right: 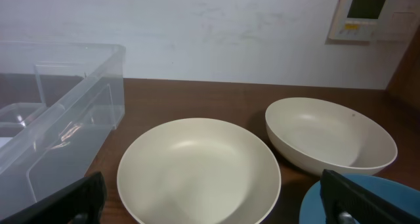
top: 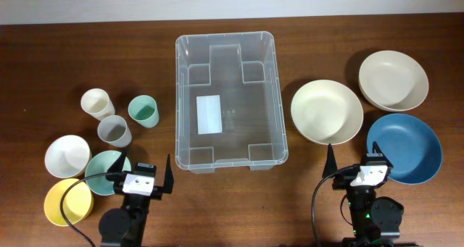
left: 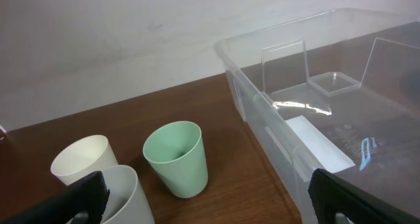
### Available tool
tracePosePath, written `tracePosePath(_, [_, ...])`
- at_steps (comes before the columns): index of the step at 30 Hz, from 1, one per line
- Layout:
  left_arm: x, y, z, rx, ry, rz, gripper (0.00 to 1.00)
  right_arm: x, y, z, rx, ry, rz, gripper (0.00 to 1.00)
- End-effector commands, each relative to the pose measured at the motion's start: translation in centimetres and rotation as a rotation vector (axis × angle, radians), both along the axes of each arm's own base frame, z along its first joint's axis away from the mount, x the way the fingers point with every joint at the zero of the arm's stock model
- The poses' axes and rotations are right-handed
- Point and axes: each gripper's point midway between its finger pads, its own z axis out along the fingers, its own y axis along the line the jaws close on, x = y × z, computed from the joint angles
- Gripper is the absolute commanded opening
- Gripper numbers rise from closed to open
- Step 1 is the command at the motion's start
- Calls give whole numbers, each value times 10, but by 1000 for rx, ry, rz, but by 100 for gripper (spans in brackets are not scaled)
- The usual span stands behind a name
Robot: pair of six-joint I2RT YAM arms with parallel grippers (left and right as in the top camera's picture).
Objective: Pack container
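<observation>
The container (top: 250,113), a big clear plastic bin, sits on the middle of the wooden table (top: 304,196) with its long sides running away from the arms, and a white label (top: 210,113) shows on its base.

To the left of the container stand 3 cups: a cream cup (top: 96,102) farthest from it, a green cup (top: 143,110) nearest its wall, and a grey cup (top: 114,131) just in front of those 2. Further left of the container's near corner lie a white bowl (top: 67,156), a teal bowl (top: 107,169) and a yellow bowl (top: 67,201).

To the right of the container lie a wide cream bowl (top: 326,111), closest to it, a deeper beige bowl (top: 393,80) beyond that, and a blue bowl (top: 404,147).

The left gripper (top: 141,173) hangs off the container's near left corner, fingers spread wide, holding nothing. The right gripper (top: 359,166) hangs off the near right corner, likewise spread and holding nothing.
</observation>
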Motion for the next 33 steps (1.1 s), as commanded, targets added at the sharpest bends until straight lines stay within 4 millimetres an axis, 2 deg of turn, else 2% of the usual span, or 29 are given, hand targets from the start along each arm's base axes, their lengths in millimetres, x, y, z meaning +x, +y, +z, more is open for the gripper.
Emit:
tracePosePath(1, [0, -4, -2, 6, -3, -20, 100, 0, -3, -2, 7, 4, -15, 99])
tracePosePath(28, [0, -4, -1, 5, -4, -20, 100, 0, -3, -2, 8, 4, -15, 99])
tracePosePath(33, [0, -4, -1, -56, 4, -14, 100, 0, -3, -2, 8, 3, -15, 99])
